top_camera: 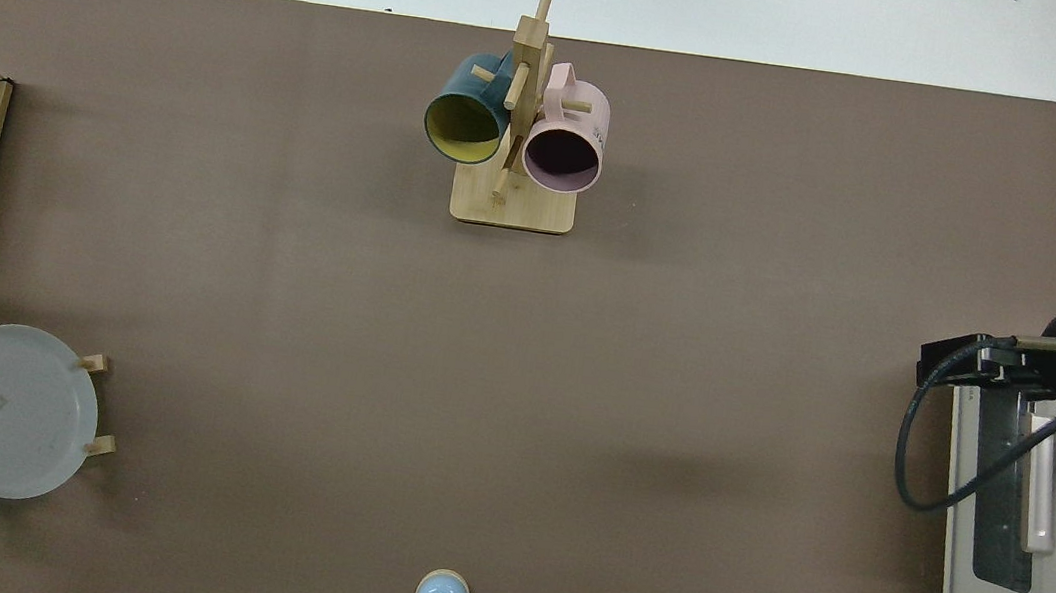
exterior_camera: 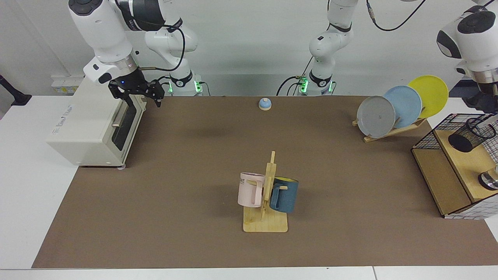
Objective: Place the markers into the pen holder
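The pen holder [exterior_camera: 468,138], a black mesh cup, leans tilted on the wooden shelf [exterior_camera: 463,163] inside a wire basket at the facing view's right edge. A short white piece, seemingly the marker [exterior_camera: 486,121], pokes out at the cup's mouth. My left gripper [exterior_camera: 485,104] hangs just above that mouth, partly cut off by the picture's edge; I cannot tell whether it touches the marker. My right gripper [exterior_camera: 136,95] waits over the top front of the toaster oven [exterior_camera: 89,128]. In the top view the right gripper [top_camera: 959,358] sits at the oven's corner, and the holder is out of view.
A wooden mug tree [exterior_camera: 266,202] with a pink mug [exterior_camera: 249,190] and a blue mug [exterior_camera: 284,194] stands mid-table. A plate rack [exterior_camera: 393,130] holds grey, blue and yellow plates. A small blue bell [exterior_camera: 265,104] sits at the far edge. A wire basket [exterior_camera: 428,138] surrounds the shelf.
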Controlling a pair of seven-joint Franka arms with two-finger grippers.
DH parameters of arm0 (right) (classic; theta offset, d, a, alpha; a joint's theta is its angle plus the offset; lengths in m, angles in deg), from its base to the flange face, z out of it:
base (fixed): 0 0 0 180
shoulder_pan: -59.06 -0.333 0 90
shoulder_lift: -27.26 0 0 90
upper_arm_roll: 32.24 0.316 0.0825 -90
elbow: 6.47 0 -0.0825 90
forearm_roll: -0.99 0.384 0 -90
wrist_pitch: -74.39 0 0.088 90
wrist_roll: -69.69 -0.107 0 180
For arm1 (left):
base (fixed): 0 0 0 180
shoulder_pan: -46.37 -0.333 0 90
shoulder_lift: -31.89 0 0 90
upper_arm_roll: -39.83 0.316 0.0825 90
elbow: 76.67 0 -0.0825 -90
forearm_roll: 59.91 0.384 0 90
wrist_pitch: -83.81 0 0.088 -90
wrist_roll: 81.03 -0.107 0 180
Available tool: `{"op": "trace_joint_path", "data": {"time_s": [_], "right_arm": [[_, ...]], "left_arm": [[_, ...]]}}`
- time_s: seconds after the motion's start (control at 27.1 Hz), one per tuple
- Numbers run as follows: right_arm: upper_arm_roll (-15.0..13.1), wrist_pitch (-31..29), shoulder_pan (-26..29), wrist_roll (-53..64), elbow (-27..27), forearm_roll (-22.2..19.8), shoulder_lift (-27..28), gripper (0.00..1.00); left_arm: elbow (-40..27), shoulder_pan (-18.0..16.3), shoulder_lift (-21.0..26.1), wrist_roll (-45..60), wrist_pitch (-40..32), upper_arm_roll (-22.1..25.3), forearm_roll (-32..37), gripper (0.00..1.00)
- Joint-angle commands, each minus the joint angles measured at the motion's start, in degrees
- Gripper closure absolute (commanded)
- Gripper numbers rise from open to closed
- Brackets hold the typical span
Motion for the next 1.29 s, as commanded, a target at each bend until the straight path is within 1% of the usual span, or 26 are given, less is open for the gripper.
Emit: {"op": "trace_joint_path", "data": {"time_s": [0.0,0.07,0.11,0.29,0.33,0.44,0.52,0.66,0.88,0.96,1.07,1.25], "right_arm": [[0.41,-0.63,0.95,1.7,-0.02,1.09,-0.14,0.0],[0.41,-0.63,0.95,1.7,-0.02,1.09,-0.14,0.0],[0.41,-0.63,0.95,1.7,-0.02,1.09,-0.14,0.0],[0.41,-0.63,0.95,1.7,-0.02,1.09,-0.14,0.0],[0.41,-0.63,0.95,1.7,-0.02,1.09,-0.14,0.0],[0.41,-0.63,0.95,1.7,-0.02,1.09,-0.14,0.0],[0.41,-0.63,0.95,1.7,-0.02,1.09,-0.14,0.0],[0.41,-0.63,0.95,1.7,-0.02,1.09,-0.14,0.0],[0.41,-0.63,0.95,1.7,-0.02,1.09,-0.14,0.0],[0.41,-0.63,0.95,1.7,-0.02,1.09,-0.14,0.0],[0.41,-0.63,1.04,1.7,-0.02,1.09,-0.14,0.0],[0.41,-0.63,0.95,1.7,-0.02,1.09,-0.14,0.0]], "left_arm": [[-0.06,-1.07,0.19,-2.18,0.4,-0.56,-1.16,0.73],[-0.06,-1.07,0.19,-3.84,0.31,-0.56,-1.16,0.07],[0.11,-0.98,0.19,-3.77,0.31,-0.56,-1.24,0.0],[1.43,-0.37,-0.16,-3.77,-0.65,-1.26,-2.21,0.0],[1.78,-0.19,-0.25,-3.59,-1.27,-1.44,-3.52,0.0],[3.45,-0.19,-0.69,-1.93,-3.73,-3.37,-10.89,0.0],[3.89,-0.19,-1.21,1.05,-5.05,-4.33,-14.67,0.0],[3.9,-0.1,-1.92,13.16,-9.0,-6.18,-19.96,0.0],[3.9,-0.1,-2.18,30.66,-15.76,-11.01,-24.0,0.0],[4.07,-0.19,-2.36,37.07,-19.1,-12.77,-25.5,0.0],[3.98,-0.1,-3.85,48.41,-22.45,-14.97,-28.57,0.0],[3.98,-0.1,-4.38,67.83,-26.75,-17.87,-33.67,0.0]]}}
